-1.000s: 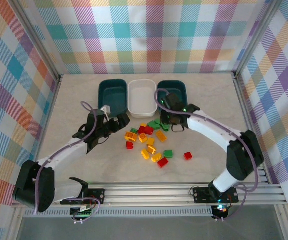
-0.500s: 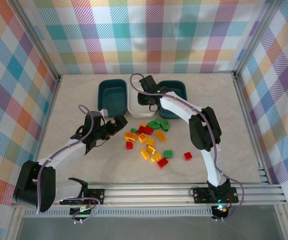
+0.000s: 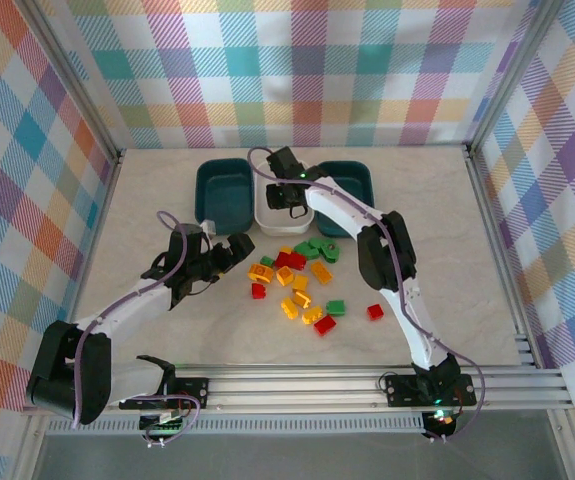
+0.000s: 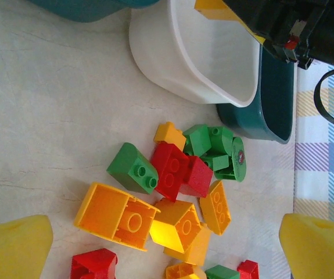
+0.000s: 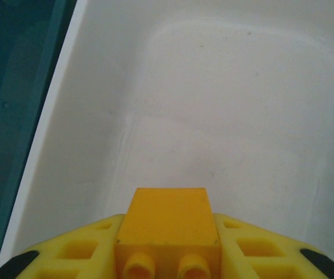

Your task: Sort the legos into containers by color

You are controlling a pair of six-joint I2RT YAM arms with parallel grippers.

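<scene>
The desk (image 3: 157, 300) fills most of my overhead feed, with plaid walls (image 3: 297, 70) around it. Both arms reach out over it. I see the left arm (image 3: 127, 300) angled in toward the middle. The right arm (image 3: 342, 210) is folded over to the far row of bins.

That row runs along the far side, the three bins close side by side. The left teal bin (image 3: 224, 190) comes first, the white bin (image 3: 283, 222) is in the middle, and the right teal bin (image 3: 355, 178) is last.

The legos (image 3: 297, 275) lie loose mid-desk, just on the near side of the bins, with red, yellow and green mixed together. A stray red brick (image 3: 374, 312) sits apart on the right, and a green brick (image 3: 336, 307) lies between it and the main cluster.

The left gripper (image 3: 232, 250) hovers just beside the left edge of the legos, wide open. On the left wrist feed its yellow pads (image 4: 13, 247) stand far apart in the two lower corners, with legos on the desk between them.

The right gripper (image 3: 289, 198) hangs over the white bin. On its wrist feed I see it clamped on a yellow brick (image 5: 167, 224), studs toward the camera, with the bin's white floor below.
</scene>
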